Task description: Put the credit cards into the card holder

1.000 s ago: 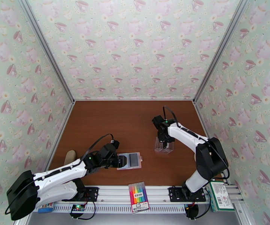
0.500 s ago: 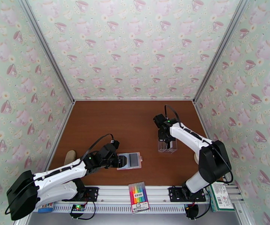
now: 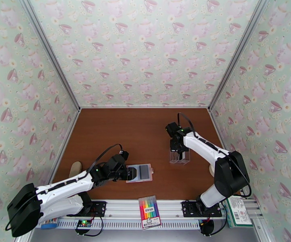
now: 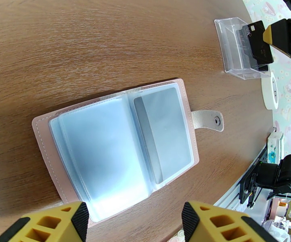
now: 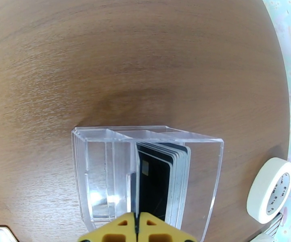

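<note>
Clear box (image 5: pixel 92 170) holds black cards (image 5: pixel 158 186); right jaws pinch one, left jaws wide.

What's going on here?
Right gripper is shut on a card in the clear box, which holds a stack of cards. Left gripper hangs open at the edge of the wallet, which lies open on the table with one grey card already sleeved.
</note>
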Tool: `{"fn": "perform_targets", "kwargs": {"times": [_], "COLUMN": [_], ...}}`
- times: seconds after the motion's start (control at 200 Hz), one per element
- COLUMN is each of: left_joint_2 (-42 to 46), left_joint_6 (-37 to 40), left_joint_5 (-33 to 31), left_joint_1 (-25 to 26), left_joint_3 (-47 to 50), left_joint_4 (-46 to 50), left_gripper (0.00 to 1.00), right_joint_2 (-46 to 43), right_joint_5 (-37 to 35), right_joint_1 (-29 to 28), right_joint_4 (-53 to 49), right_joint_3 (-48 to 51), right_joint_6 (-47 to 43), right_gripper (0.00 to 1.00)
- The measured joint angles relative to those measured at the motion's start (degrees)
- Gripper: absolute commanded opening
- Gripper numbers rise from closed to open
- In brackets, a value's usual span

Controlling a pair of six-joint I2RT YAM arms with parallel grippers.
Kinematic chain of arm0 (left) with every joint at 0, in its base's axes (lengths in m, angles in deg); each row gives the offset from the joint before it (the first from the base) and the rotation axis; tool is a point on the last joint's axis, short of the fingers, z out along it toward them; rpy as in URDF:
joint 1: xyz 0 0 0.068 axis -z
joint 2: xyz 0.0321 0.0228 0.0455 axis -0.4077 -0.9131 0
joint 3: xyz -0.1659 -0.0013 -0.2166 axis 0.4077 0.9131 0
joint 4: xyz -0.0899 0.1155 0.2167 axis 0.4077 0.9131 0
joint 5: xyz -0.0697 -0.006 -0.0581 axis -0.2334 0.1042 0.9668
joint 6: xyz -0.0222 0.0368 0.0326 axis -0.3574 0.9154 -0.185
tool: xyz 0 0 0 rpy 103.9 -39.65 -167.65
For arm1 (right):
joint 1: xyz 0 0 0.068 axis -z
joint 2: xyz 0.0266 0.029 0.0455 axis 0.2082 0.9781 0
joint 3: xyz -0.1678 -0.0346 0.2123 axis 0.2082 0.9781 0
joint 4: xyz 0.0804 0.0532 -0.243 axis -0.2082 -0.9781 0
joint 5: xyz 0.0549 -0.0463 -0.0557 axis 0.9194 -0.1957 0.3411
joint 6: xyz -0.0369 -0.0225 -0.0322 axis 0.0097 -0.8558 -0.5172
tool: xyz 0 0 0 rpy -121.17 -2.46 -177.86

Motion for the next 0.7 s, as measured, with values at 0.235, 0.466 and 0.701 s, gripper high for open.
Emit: {"fn": "perform_targets", "kwargs": {"times": [0.235,0.466,0.701], "left_joint_2": [-0.48,-0.48,-0.48], "left_joint_6": [-0.02,-0.02,-0.02], "left_joint_5": [0.22,0.22,0.22], "left_joint_1": [0.0,0.0,0.0], "left_joint_3": [0.0,0.0,0.0], "left_joint_4": [-0.11,-0.09,-0.26], "left_gripper": [0.67,0.67,0.67], "right_joint_2": [-0.15,-1.88,-2.95], "right_joint_5": [1.97,3.89,4.55], "right_joint_1": [0.04,0.04,0.04], "right_joint_4": [1.57,2.91,3.65], "right_joint_3": [0.76,1.36,1.36], "right_joint_6": [-0.04,-0.02,-0.04], "right_gripper": [0.2,0.26,0.29]}}
